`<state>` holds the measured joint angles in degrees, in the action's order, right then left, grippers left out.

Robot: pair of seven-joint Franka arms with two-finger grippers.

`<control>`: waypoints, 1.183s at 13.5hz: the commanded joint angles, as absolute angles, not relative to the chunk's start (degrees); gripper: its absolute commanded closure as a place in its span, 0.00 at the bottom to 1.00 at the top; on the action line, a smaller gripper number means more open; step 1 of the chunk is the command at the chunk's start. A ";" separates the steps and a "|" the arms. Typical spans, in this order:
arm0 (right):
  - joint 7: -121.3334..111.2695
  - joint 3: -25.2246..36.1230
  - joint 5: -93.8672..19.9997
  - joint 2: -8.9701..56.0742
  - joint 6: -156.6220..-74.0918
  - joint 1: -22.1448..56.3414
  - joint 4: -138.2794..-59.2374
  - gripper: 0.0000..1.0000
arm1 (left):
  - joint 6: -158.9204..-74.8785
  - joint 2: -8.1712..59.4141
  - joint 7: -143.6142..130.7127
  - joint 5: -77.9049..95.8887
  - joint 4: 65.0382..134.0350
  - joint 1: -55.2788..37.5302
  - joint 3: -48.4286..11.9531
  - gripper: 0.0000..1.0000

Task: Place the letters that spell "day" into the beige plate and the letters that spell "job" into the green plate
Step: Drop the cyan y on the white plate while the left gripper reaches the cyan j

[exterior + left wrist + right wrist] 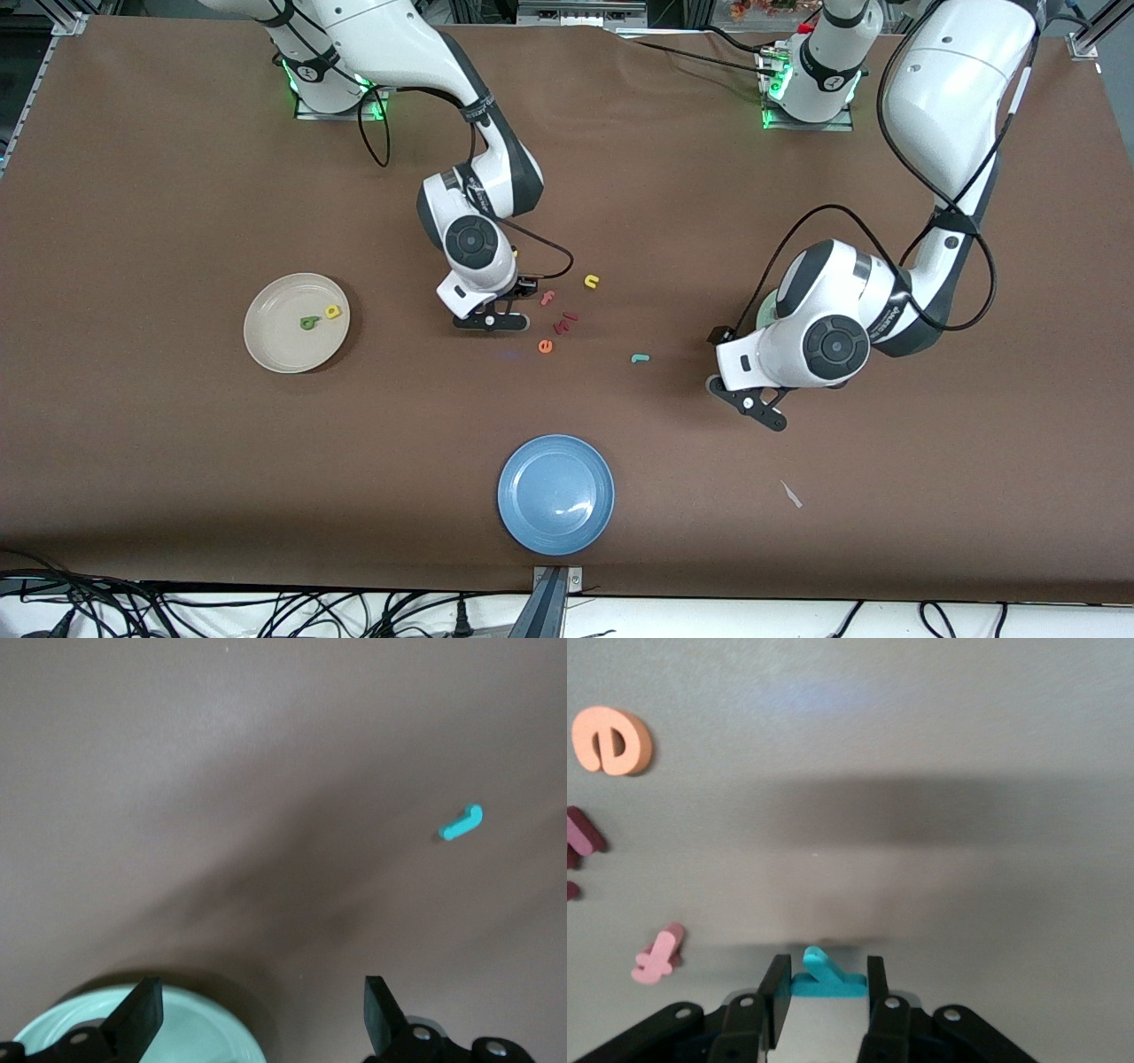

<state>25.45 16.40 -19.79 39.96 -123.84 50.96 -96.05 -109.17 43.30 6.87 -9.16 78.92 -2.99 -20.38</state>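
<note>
My right gripper [490,319] [825,967] is shut on the teal y-shaped letter [833,981], low over the table beside the scattered letters. On the beige plate [275,350], toward the right arm's end, lie a dark green letter [309,322] and a yellow letter [332,311]. The teal hooked "j" [640,358] [462,823] rests on the table between the two grippers. My left gripper [753,403] [261,992] hangs open and empty by the green plate [204,1032], which the left arm mostly hides in the front view [765,308].
Loose letters lie beside the right gripper: a yellow "n" [591,282], a pink "f" [547,298] [657,954], two maroon pieces [563,322] and an orange "e" [545,346] [611,742]. A blue plate [555,494] sits nearest the front camera.
</note>
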 commanded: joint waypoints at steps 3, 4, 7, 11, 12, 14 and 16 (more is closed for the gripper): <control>15.40 23.27 -20.48 34.90 -113.83 48.52 -95.09 0.80 | -108.54 47.11 -2.71 -9.67 73.74 -6.94 -20.21 0.00; 11.73 25.38 -20.48 33.76 -113.12 48.60 -96.40 0.80 | -108.81 47.28 -4.64 -9.67 73.65 -7.47 -20.21 0.00; -1.89 32.76 -20.57 30.60 -111.98 48.60 -101.32 0.80 | -108.81 48.16 -9.30 -9.67 71.99 -8.61 -20.21 0.00; -16.15 40.16 -20.83 31.11 -112.32 46.60 -105.47 0.80 | -113.10 51.14 -15.46 -10.02 69.70 -12.91 -19.86 0.00; -17.65 40.17 -20.83 31.90 -112.15 44.15 -105.56 0.80 | -113.81 51.50 -16.69 -10.19 69.61 -14.23 -19.86 0.00; -20.38 40.08 -20.92 33.30 -111.89 40.71 -105.47 0.65 | -114.08 51.85 -21.42 -10.55 70.05 -15.81 -19.34 0.00; -19.60 40.08 -21.01 33.49 -111.80 39.90 -105.21 0.00 | -115.57 51.86 -26.08 -10.72 70.84 -16.70 -19.25 0.00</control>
<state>-18.83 40.12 -19.80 33.24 -111.89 40.05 -105.35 -114.81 50.91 -21.72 -9.16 72.42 -15.35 -20.10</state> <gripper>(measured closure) 0.551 0.000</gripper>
